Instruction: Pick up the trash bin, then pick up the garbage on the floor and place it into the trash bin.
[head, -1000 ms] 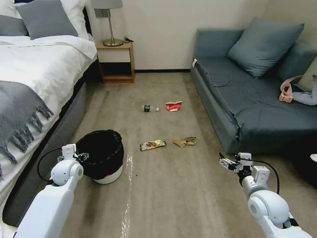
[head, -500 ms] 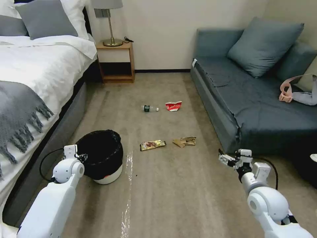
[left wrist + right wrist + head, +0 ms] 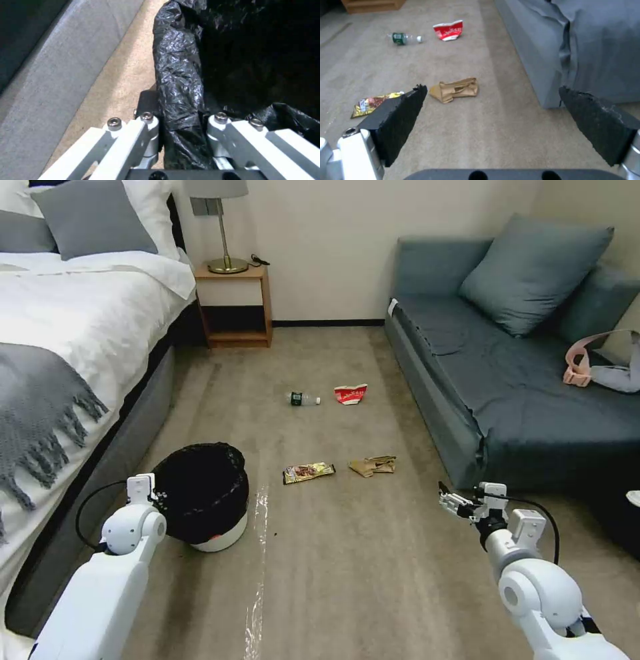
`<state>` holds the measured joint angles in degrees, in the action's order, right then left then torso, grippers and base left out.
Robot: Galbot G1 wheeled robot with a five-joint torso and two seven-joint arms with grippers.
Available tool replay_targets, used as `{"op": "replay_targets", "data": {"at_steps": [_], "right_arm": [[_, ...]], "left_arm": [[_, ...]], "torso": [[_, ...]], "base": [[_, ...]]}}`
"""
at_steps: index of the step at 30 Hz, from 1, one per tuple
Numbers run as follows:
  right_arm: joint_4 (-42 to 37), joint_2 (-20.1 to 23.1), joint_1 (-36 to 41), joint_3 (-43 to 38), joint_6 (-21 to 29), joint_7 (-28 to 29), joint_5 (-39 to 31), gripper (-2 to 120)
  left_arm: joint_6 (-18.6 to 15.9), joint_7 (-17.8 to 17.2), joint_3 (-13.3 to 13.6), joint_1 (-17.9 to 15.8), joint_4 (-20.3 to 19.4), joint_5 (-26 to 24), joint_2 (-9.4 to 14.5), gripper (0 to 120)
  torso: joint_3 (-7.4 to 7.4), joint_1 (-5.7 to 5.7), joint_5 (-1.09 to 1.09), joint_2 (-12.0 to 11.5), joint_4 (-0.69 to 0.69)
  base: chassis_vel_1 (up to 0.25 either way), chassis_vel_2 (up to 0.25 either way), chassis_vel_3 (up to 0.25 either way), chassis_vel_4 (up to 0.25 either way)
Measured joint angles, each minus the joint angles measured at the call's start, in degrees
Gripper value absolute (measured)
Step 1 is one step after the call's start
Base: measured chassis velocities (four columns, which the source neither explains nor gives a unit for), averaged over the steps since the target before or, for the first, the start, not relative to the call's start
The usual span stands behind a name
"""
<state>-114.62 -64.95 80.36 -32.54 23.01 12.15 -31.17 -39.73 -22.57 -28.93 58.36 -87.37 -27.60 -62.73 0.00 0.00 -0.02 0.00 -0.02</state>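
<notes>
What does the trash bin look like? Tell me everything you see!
The trash bin is small, round and low, with a white body. A crinkly black plastic bag lines it and hangs over the rim. It stands upright on the tan carpet beside the bed. The left gripper has its fingers on either side of the bagged rim, seemingly pinching it. The inside looks dark.

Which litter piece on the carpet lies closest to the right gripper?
The crumpled tan paper, lying just ahead of the right gripper; wrapper, bottle and carton lie farther off.
</notes>
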Motion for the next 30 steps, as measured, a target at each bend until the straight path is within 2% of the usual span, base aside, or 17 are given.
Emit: {"op": "replay_targets", "data": {"at_steps": [5,7,8,11,13,15,17,18,19,22,23,26,27,30], "right_arm": [[0.0,-0.14,0.17,0.56,0.02,0.04,0.03,100],[-0.01,-0.22,0.41,0.94,0.1,0.06,0.0,100],[-0.01,-0.22,0.41,0.94,0.1,0.06,0.0,100],[0.2,-0.58,0.72,1.18,0.12,0.05,-0.06,100],[0.31,-0.66,0.8,1.23,0.12,0.04,-0.06,100],[0.67,-1.09,1.08,1.58,0.09,0.05,-0.08,100],[0.61,-1.15,1.15,1.65,0.28,0.19,-0.33,100],[-0.09,-1.28,1.39,1.78,2.09,0.96,-1.24,100],[-0.09,-1.28,1.39,1.78,2.09,0.96,-1.24,100],[-0.91,-1.76,1.81,2.19,3.59,1.1,-1.51,100],[-0.91,-1.76,1.81,2.19,3.59,1.1,-1.51,100],[-0.91,-2.34,2.13,2.9,2.66,0.09,-1.28,100],[-0.91,-2.34,2.13,2.9,2.66,0.09,-1.28,100],[-0.49,-2.9,2.48,3.59,1.36,-1.86,-1.28,100]], "left_arm": [[0.64,0.92,-0.88,1.37,-0.87,0.8,0.22,14],[1.27,1.83,-2.51,2.78,-1.67,1.04,0.64,14],[1.27,1.83,-2.51,2.78,-1.67,1.04,0.64,14],[1.95,2.45,-4.75,4.26,-4.35,1.06,1.15,10],[2.13,2.45,-5.31,4.42,-4.88,1.26,1.13,10],[3.1,2.27,-8.01,5.23,-7.43,3.39,0.87,5],[3.23,2.11,-8.53,5.52,-8.1,3.89,0.82,4],[3.54,1.64,-9.82,6.48,-10.11,5.58,0.6,4],[3.54,1.64,-9.82,6.48,-10.11,5.58,0.6,4],[4.2,1.56,-11.23,8.59,-14.9,8.31,-0.14,4],[4.2,1.56,-11.23,8.59,-14.9,8.31,-0.14,4],[4.59,1.02,-12.09,10.63,-18.97,9.7,-0.96,4],[4.59,1.02,-12.09,10.63,-18.97,9.7,-0.96,4],[4.92,0.6,-12.29,13.54,-22.49,10.55,-1.6,4]], "torso": [[0.0,0.0,0.0,0.0,0.0],[0.0,0.0,0.01,0.0,0.01],[0.0,0.0,0.01,0.0,0.01],[0.0,0.0,0.01,0.0,0.04],[0.0,0.0,0.01,0.0,0.03],[0.0,0.0,0.02,0.0,0.02],[0.0,0.0,0.02,0.0,0.02],[0.01,0.0,0.03,0.0,0.05],[0.01,0.0,0.03,0.0,0.05],[0.0,0.0,0.01,0.0,0.03],[0.0,0.0,0.01,0.0,0.03],[0.0,0.0,0.03,0.0,0.01],[0.0,0.0,0.03,0.0,0.01],[0.0,0.0,0.01,0.0,0.03]], "base": [[0.0,0.0,0.0,0.0],[0.0,0.0,0.0,0.0],[0.0,0.0,0.0,0.0],[0.0,0.0,0.0,0.0],[0.0,0.0,0.0,0.0],[0.0,0.0,0.0,0.0],[0.0,0.0,0.0,0.0],[0.0,0.0,0.0,0.0],[0.0,0.0,0.0,0.0],[0.0,0.0,0.0,0.0],[0.0,0.0,0.0,0.0],[0.0,0.0,0.0,0.0],[0.0,0.0,0.0,0.0],[0.0,0.0,0.0,0.0]]}}
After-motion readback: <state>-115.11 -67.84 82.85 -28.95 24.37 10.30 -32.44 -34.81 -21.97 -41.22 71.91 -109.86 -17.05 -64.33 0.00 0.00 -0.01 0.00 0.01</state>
